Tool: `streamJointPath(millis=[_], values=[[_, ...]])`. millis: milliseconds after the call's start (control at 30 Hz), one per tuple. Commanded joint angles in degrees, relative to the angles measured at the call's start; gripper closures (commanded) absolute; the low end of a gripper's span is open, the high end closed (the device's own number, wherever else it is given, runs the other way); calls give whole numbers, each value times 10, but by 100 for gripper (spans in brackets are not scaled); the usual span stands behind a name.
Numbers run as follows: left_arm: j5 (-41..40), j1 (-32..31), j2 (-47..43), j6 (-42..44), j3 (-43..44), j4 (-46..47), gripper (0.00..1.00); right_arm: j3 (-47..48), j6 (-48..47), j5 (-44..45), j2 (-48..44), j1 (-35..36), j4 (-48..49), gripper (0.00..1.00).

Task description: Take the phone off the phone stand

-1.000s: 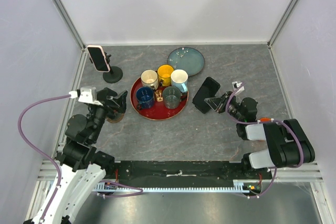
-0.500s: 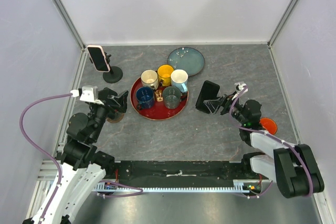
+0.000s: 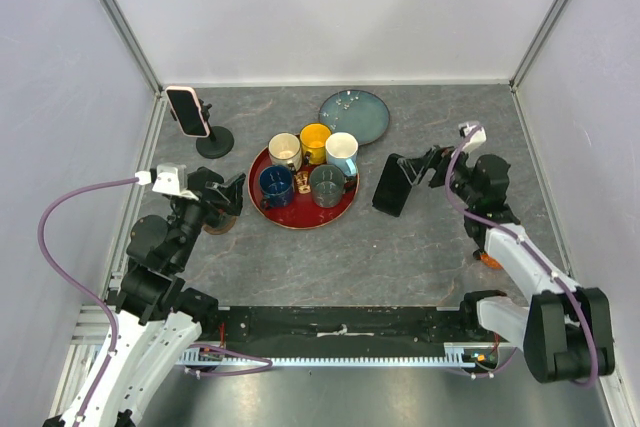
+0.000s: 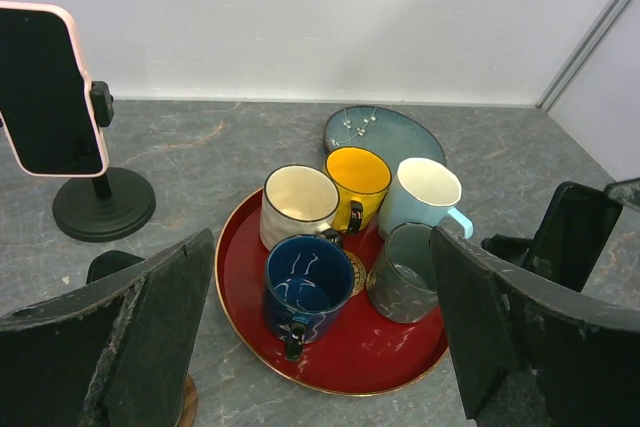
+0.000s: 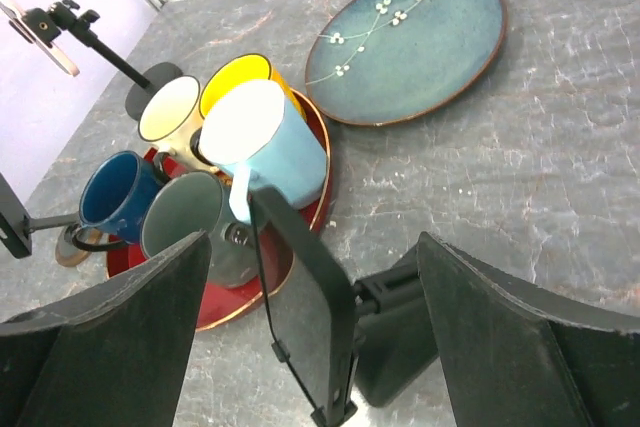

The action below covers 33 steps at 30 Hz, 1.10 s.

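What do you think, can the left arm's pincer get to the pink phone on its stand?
Probably yes. The pink phone sits on its stand just ahead of the open left pincer, slightly to its left, with bare table between. The red tray of mugs is straight ahead of the pincer.

Top view: high above and behind the arms, looking down on the whole tabletop (image 3: 400, 257) from far away.
Left wrist view: low by the left edge, facing the far edge, near the red tray (image 4: 345, 347).
Right wrist view: low on the right half, facing the left edge, very close to the dark phone (image 5: 300, 327).
Shared: all three show the red tray and the blue plate (image 3: 354, 113).
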Motion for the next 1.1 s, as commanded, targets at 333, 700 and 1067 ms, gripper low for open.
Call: streamJointPath(millis=[333,700,1067], values=[[7,-2,-7,8,-1,16,5,102,-19,-210,130,-39,14,15],[10,-1,-3,7,-1,17,5,87,-17,-214,150,-40,29,25],[13,-1,-3,7,-1,17,5,77,-17,-211,161,-40,45,46]])
